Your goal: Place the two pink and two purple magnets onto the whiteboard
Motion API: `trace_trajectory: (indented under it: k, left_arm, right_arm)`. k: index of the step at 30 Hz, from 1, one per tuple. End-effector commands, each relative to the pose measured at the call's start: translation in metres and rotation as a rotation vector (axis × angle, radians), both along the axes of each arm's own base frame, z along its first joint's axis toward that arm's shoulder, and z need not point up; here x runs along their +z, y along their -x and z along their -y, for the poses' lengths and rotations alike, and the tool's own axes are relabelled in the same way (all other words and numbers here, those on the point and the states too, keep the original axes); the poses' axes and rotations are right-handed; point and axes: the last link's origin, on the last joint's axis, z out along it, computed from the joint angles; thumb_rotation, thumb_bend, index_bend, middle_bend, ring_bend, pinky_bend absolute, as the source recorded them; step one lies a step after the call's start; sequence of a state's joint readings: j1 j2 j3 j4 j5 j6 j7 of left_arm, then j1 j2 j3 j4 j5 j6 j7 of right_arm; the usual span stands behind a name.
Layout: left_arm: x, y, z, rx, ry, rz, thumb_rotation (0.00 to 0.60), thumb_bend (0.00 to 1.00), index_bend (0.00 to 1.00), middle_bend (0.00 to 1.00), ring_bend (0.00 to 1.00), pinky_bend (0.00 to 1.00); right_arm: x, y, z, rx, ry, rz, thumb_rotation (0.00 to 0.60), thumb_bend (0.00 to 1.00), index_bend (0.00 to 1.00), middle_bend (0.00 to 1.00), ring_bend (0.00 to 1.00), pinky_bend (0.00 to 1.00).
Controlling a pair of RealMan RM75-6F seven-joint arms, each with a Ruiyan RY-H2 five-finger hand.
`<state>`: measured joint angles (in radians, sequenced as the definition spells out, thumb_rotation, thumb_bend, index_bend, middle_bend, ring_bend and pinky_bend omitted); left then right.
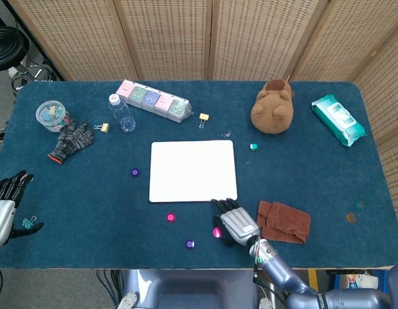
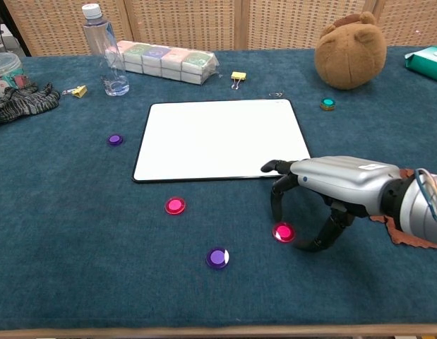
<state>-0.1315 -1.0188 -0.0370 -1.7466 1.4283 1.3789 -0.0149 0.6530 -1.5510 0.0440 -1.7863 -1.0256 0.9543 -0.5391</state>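
The whiteboard point(image 1: 192, 170) point(image 2: 218, 138) lies flat at the table's middle with nothing on it. One pink magnet point(image 1: 217, 232) point(image 2: 282, 232) sits below its lower right corner. My right hand point(image 1: 234, 222) point(image 2: 324, 191) arches over this magnet, fingers on its far side and thumb on its right, holding nothing. A second pink magnet point(image 1: 170, 217) point(image 2: 175, 205) lies further left. One purple magnet point(image 1: 189, 244) point(image 2: 217, 258) is near the front edge, the other point(image 1: 135, 172) point(image 2: 115, 140) left of the board. My left hand point(image 1: 6, 203) hovers above the table's left edge, fingers apart and empty.
A brown cloth point(image 1: 284, 222) lies right of my right hand. Along the back stand a water bottle point(image 2: 105, 53), a row of wrapped boxes point(image 2: 165, 60), a plush bear point(image 2: 351, 53) and a wipes pack point(image 1: 338, 119). A glove point(image 1: 70, 141) and a teal magnet point(image 2: 327, 104) also lie there.
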Motion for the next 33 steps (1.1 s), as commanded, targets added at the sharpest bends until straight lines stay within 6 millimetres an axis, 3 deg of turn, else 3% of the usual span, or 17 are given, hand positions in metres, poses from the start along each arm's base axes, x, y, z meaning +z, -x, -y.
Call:
trace_trajectory:
  k: [1,12,21,33]
  left_arm:
    - [0.001,0.0,0.0,0.001,-0.003,0.001,0.6,0.02,0.0,0.0,0.0,0.0]
    - [0.001,0.0,0.0,0.001,-0.002,0.003,0.6,0.02,0.0,0.0,0.0,0.0]
    - [0.001,0.0,0.0,0.0,0.0,0.004,0.6,0.02,0.0,0.0,0.0,0.0]
    - [0.0,0.001,-0.001,0.004,0.008,0.004,0.6,0.02,0.0,0.0,0.0,0.0]
  right_arm:
    - [-0.001,0.0,0.0,0.0,-0.003,0.002,0.6,0.32,0.44,0.0,0.0,0.0]
    - [-0.006,-0.003,0.0,-0.006,-0.004,0.017,0.6,0.35,0.5,0.0,0.0,0.0]
    - [0.002,-0.006,0.003,-0.027,0.017,0.062,0.6,0.38,0.51,0.0,0.0,0.0]
    - [0.038,-0.012,0.048,-0.096,0.131,0.133,0.6,0.42,0.52,0.0,0.0,0.0]
